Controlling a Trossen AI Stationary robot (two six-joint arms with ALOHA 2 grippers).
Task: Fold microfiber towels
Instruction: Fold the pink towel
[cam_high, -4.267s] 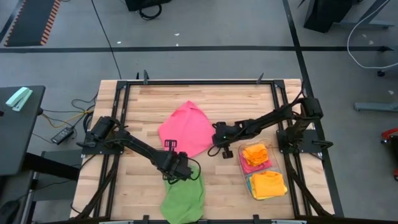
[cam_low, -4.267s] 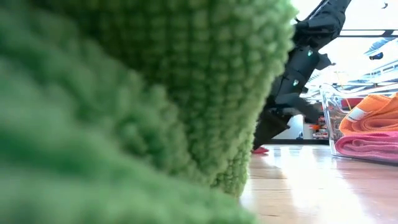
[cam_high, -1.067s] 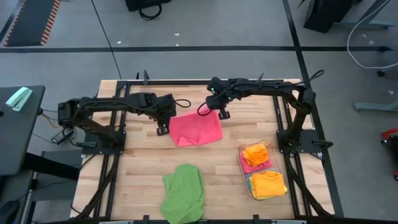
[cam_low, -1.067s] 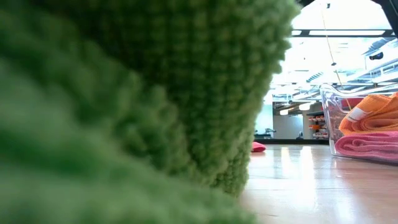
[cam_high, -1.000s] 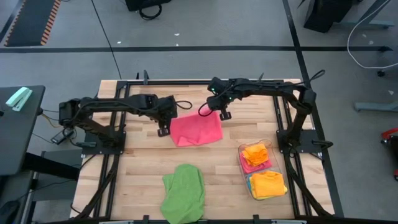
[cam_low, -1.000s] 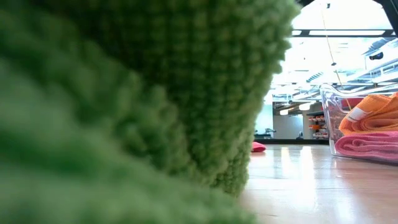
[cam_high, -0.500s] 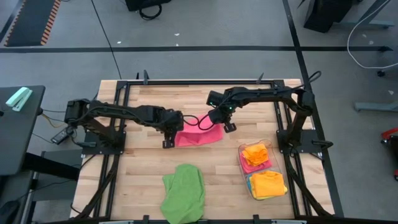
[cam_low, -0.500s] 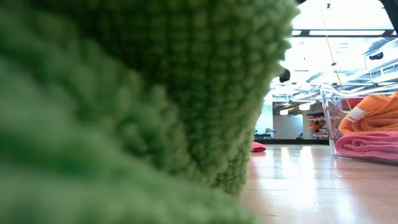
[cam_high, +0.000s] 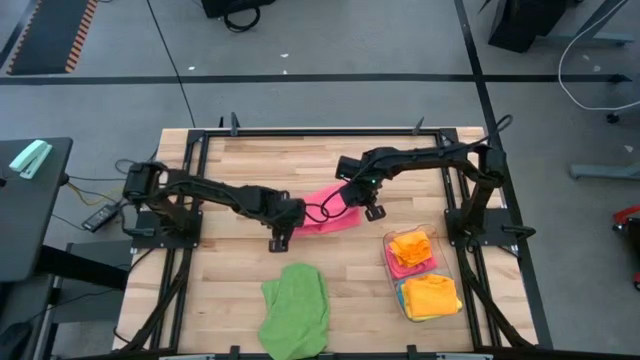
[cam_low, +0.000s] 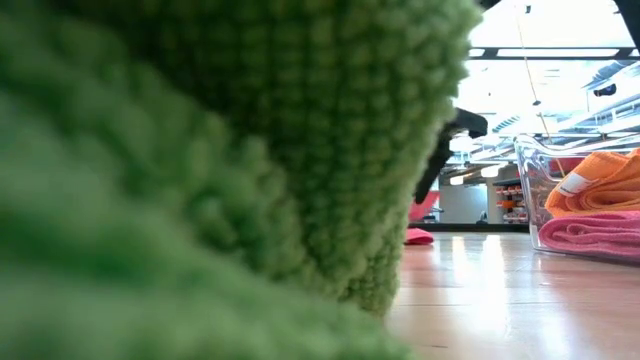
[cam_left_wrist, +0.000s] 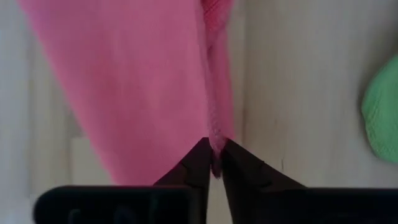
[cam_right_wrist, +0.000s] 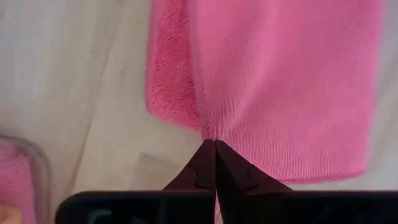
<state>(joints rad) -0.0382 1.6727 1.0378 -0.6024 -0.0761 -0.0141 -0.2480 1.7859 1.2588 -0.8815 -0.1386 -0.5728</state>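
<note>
Holding the pink towel (cam_high: 330, 212) at mid-desk (cam_high: 230, 290), with left gripper (cam_high: 279, 237) and right gripper (cam_high: 371, 206) fingers pinched on its corners. Lying crumpled nearer the front edge: green towel (cam_high: 296, 312). Sitting inside the clear bin (cam_high: 391, 270): folded orange and pink towels (cam_high: 420, 270).

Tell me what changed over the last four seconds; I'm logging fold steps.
The left gripper already held the pink towel. Both grippers held the pink towel, spread it at the far side, then drew its edge toward the near side. The right gripper is shut on it too. The green towel and the bin stayed put.
</note>
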